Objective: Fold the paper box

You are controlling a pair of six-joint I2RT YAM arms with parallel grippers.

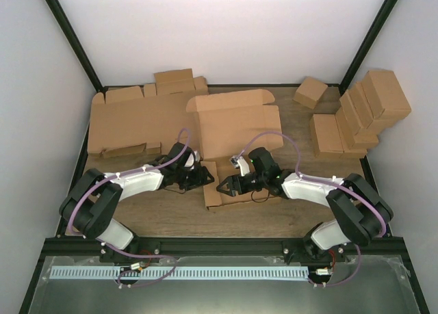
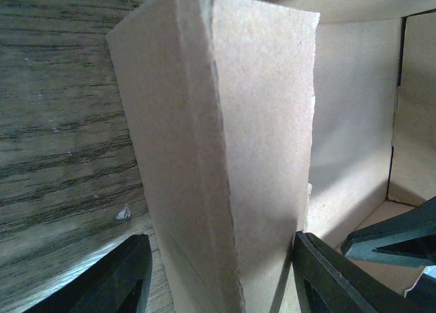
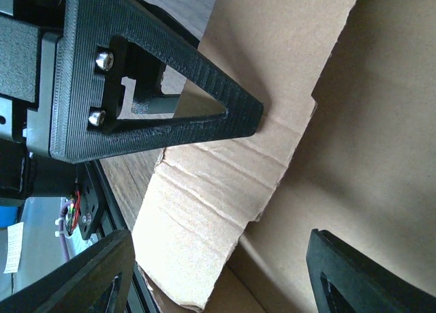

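Observation:
The paper box (image 1: 236,128) lies half-formed at mid-table, its lid flap (image 1: 229,100) raised at the back. A front side flap (image 1: 212,184) reaches toward the arms. My left gripper (image 1: 204,177) stands open astride an upright doubled flap (image 2: 225,142). Its right finger (image 2: 327,279) rests against the cardboard and its left finger (image 2: 122,279) is apart from it. My right gripper (image 1: 226,186) is open just to the right, its fingers wide over a creased flap (image 3: 204,211), gripping nothing. A finger of the left gripper (image 3: 170,101) shows in the right wrist view.
A pile of flat cardboard blanks (image 1: 130,122) lies at the back left. Several ready-made brown boxes (image 1: 359,115) are stacked at the back right, with one loose box (image 1: 310,92) beside them. The black frame rail (image 1: 226,245) runs along the near edge.

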